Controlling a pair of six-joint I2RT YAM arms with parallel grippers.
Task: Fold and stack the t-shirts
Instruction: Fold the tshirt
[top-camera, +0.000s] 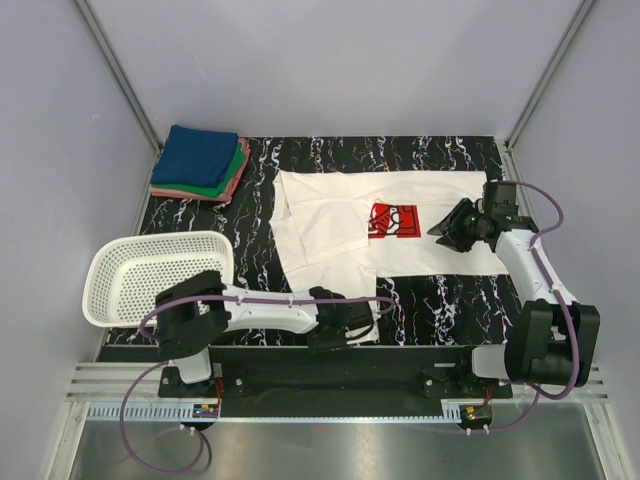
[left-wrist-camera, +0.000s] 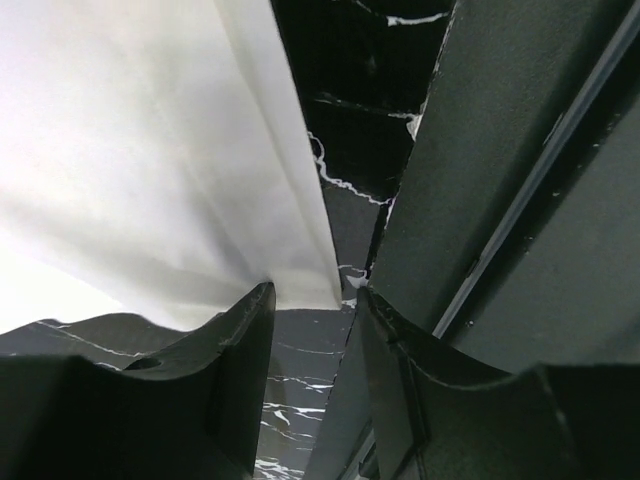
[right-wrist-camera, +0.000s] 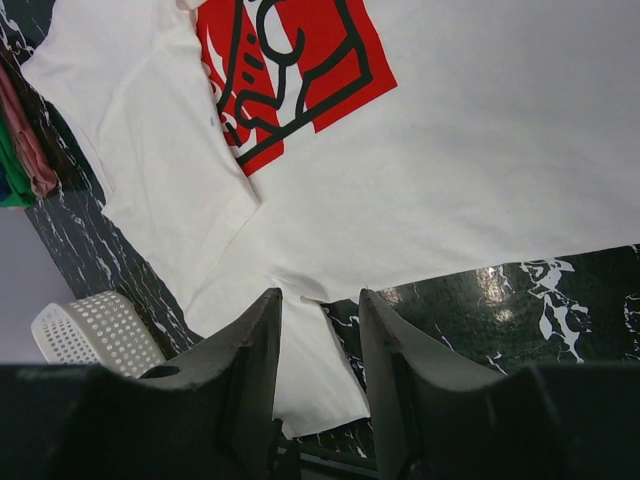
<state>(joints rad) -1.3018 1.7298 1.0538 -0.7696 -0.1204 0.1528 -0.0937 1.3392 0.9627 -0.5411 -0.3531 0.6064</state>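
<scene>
The white t-shirt (top-camera: 330, 215) lies spread on the black marbled mat, its red chest print (top-camera: 393, 220) facing up. My left gripper (top-camera: 350, 322) is open and low at the shirt's near corner. In the left wrist view the white cloth (left-wrist-camera: 150, 150) ends in a corner just ahead of the open left gripper (left-wrist-camera: 315, 295). My right gripper (top-camera: 438, 230) is open and hovers over the shirt right of the print. The right wrist view shows the shirt (right-wrist-camera: 470, 150), the print (right-wrist-camera: 290, 70) and the open right gripper (right-wrist-camera: 318, 300). Folded blue, green and pink shirts (top-camera: 200, 160) are stacked at the back left.
A white plastic mesh basket (top-camera: 150, 275) stands at the left near edge, next to the left arm; it also shows in the right wrist view (right-wrist-camera: 90, 330). The mat (top-camera: 450, 290) ends at a black rail along the front. Grey walls enclose the back and sides.
</scene>
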